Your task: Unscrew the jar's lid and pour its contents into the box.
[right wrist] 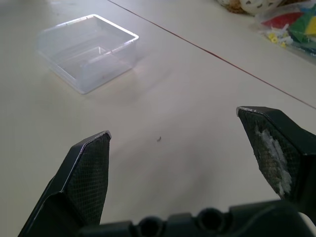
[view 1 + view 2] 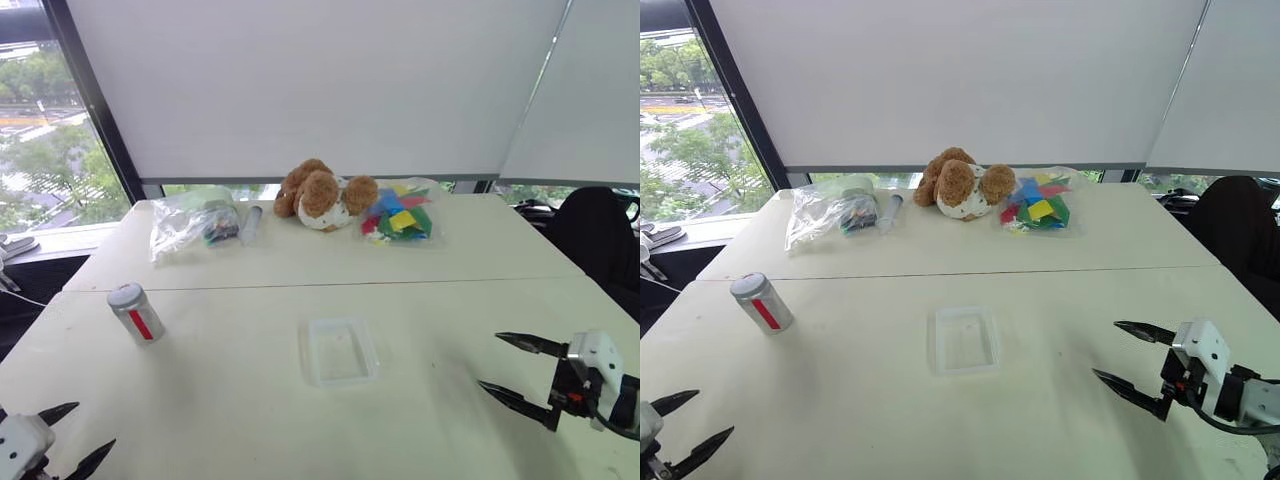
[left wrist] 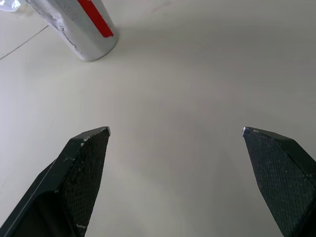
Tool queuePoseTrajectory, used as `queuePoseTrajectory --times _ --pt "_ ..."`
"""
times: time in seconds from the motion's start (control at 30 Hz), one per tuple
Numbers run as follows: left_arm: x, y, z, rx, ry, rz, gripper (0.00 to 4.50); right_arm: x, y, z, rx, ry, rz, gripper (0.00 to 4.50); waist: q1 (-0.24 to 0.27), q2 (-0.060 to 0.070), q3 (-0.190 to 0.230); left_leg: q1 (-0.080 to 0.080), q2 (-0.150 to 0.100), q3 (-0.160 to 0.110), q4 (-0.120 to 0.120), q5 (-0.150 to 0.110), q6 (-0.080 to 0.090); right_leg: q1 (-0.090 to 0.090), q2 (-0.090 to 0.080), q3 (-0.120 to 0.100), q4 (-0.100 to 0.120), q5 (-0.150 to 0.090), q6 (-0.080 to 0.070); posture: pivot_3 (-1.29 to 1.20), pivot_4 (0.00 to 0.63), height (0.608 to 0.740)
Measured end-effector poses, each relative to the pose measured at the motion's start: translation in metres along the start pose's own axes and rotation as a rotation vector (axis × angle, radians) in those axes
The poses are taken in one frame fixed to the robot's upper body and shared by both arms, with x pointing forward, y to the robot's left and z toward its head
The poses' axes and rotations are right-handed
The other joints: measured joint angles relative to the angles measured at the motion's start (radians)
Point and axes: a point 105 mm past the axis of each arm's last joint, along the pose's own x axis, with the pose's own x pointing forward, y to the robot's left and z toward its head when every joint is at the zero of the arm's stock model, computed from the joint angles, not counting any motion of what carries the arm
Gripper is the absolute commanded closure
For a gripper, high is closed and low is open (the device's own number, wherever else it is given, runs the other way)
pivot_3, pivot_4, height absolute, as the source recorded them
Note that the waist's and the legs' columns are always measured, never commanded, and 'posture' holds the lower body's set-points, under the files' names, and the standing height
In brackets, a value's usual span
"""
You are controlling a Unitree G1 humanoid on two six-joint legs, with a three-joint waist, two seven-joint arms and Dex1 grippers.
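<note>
On the white table: capped jar at left, clear box mid-table, well apart.
Left gripper and right gripper both spread, holding nothing; right wrist view shows box holding nothing visible; lid on jar.

- jar stands on table, left of box, well apart
- my left gripper near jar, my right gripper right of box
- plush toy behind, between two bags
</note>
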Motion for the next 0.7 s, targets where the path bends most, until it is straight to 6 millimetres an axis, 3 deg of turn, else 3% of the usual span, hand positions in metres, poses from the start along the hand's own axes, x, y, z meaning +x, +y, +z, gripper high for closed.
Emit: queuePoseTrajectory --times 0.2,0.3,0.5,0.7 --pt "-0.003 -0.005 0.001 -0.061 -0.006 0.003 0.06 0.022 -0.007 0.003 0.034 -0.116 -0.043 0.00 -0.003 0.000 0.000 0.000 0.000 0.000 0.001 0.000 0.000 0.000 0.000 0.000 0.002 0.000 0.000 0.00 0.150 0.740" --pt "-0.017 -0.007 -0.009 -0.275 0.022 0.027 0.06 0.036 -0.009 0.013 0.095 -0.237 -0.070 0.00 -0.009 -0.001 0.000 0.000 0.000 -0.001 0.001 0.000 0.000 0.000 0.000 0.000 0.002 0.000 0.000 0.00 0.150 0.740" --pt "-0.041 0.025 -0.012 -0.495 -0.154 0.435 0.06 0.068 0.021 0.045 0.025 -0.489 0.099 0.00 -0.009 0.003 0.001 0.000 0.000 -0.002 0.003 0.000 0.000 0.001 0.000 -0.002 0.003 0.000 0.001 0.00 0.150 0.740" --pt "-0.035 -0.010 -0.019 -0.671 -0.209 0.603 0.06 0.081 0.040 0.068 -0.070 -0.571 0.296 0.00 -0.011 -0.005 -0.002 0.000 -0.001 -0.001 0.004 0.000 0.000 0.002 0.000 -0.002 0.002 0.000 0.001 0.00 0.150 0.740"
